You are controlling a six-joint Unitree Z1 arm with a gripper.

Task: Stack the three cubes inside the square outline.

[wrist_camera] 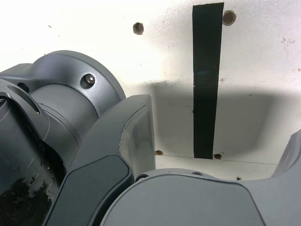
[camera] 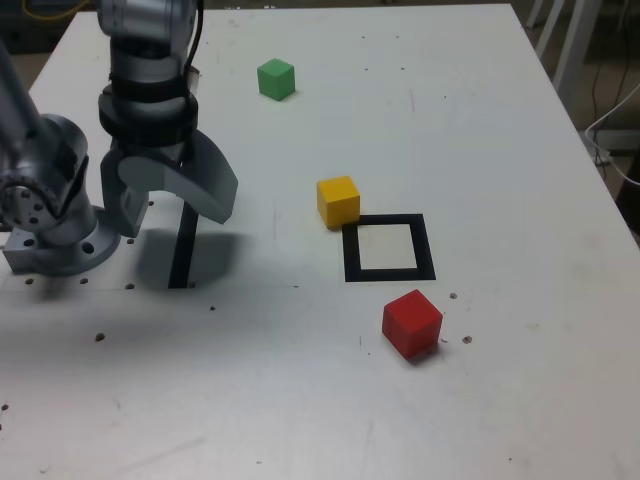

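On the white table the three cubes lie apart: a green cube far back, a yellow cube touching the square outline's far-left corner, and a red cube just in front of the outline. The outline's white centre holds nothing. My gripper hangs open and empty at the exterior view's left, over a straight black strip, well left of all cubes. In the wrist view the open gripper spans that black strip; no cube shows there.
The arm's grey base stands at the exterior view's left edge, bolted to the table. Small screw holes dot the tabletop near it. White chair or frame legs stand beyond the table's far right corner.
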